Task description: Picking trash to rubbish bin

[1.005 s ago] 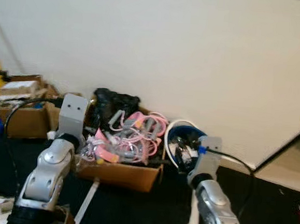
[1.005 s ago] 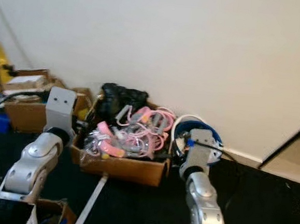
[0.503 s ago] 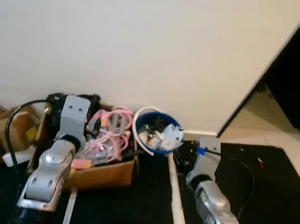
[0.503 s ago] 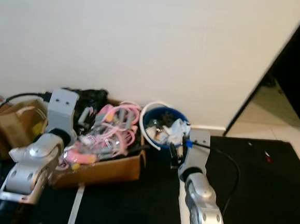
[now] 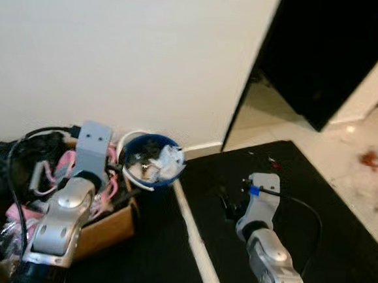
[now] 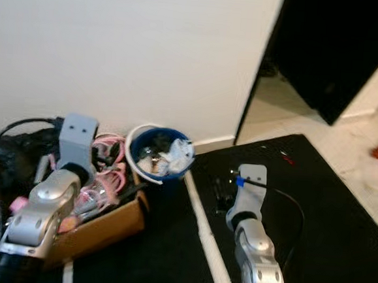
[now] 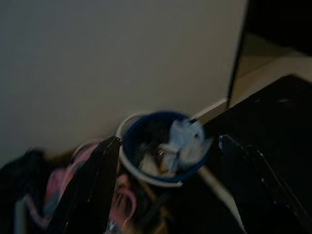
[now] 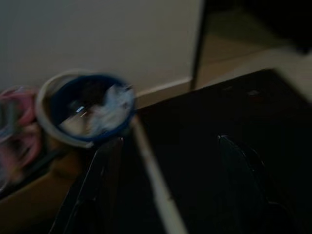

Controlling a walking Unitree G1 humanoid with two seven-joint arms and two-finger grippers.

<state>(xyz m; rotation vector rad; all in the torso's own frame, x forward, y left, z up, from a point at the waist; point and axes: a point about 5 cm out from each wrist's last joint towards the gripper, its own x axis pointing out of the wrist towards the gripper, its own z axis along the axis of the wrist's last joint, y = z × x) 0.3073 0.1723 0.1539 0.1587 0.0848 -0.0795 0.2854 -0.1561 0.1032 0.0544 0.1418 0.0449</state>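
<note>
Black mat (image 5: 314,210), matte, flat, underfoot; white strip (image 5: 191,237) crosses it. Cardboard box (image 6: 107,223) holds pink tangled cords. Blue round rubbish bin (image 5: 151,168) by wall, crumpled paper inside. Step, judged: search phase. Red scrap (image 5: 371,158) on tile = likely next trash; needs walk + reach. L gripper (image 7: 165,183), R gripper (image 8: 163,183): both spread, empty.

The rubbish bin (image 5: 149,168) stands against the wall (image 5: 117,50), right of the cardboard box (image 5: 107,230), trash (image 5: 164,162) inside
</note>
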